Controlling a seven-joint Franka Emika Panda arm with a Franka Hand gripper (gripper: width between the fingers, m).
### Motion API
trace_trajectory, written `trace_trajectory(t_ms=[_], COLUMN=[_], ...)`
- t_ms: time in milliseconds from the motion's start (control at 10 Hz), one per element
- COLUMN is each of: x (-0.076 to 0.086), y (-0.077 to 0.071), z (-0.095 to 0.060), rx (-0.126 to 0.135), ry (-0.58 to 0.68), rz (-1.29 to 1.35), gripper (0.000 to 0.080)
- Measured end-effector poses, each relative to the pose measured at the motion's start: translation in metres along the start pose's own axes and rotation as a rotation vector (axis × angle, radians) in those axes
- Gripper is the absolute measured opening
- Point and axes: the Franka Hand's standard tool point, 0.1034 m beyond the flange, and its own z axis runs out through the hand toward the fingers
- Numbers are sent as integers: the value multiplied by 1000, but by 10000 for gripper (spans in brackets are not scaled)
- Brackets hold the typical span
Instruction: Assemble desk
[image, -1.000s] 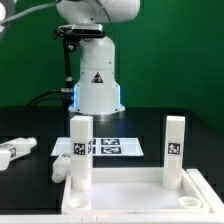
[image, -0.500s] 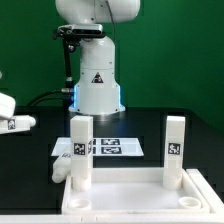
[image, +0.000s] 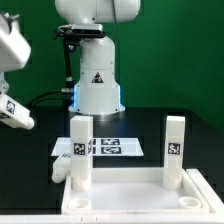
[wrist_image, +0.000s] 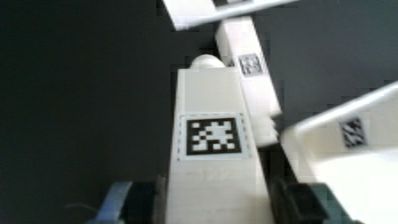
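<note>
A black table (image: 190, 125) fills the scene, backed by a green wall. The arm's big white robot base (image: 98, 80) stands at the far middle, marked with a triangle sticker.

Nearest the exterior camera lies the desk's white tabletop panel (image: 125, 200), rim upward. Two square white legs already stand upright in it. One leg (image: 80, 150) is on the exterior view's left and the other leg (image: 175, 150) on its right, each carrying a black-and-white tag. Between them, farther back, the flat marker board (image: 135, 152) lies on the table.

At the far left edge of the exterior view, a third leg (image: 18, 116) hangs in the air, tilted, well apart from the panel. A second ago this leg was lying flat on the table at that side. Half a second ago it had just left the surface, and now it is clearly higher and more slanted.

The gripper (wrist_image: 214, 195) holds it. In the wrist view the leg runs straight down the middle, tag facing the camera, with the fingers (wrist_image: 121, 200) pinching it from both sides.

The lift looks secure, so the pick-up step seems done. By my judgement the desk is about half legged. This leg next needs carrying across to a free corner socket and turning upright. The sockets near the camera can be seen clearly.
</note>
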Motion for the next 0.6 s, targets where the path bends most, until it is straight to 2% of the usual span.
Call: trace_trajectory(t_ms=[200,300,400,600], x=[2,7,10,20], y=[8,8,0,-73], z=[8,3,-3,-41], rx=[-16,-29,-48,-88], ry=[136,214,294,432], rz=[13,10,6,-92], gripper=[282,282,282,282])
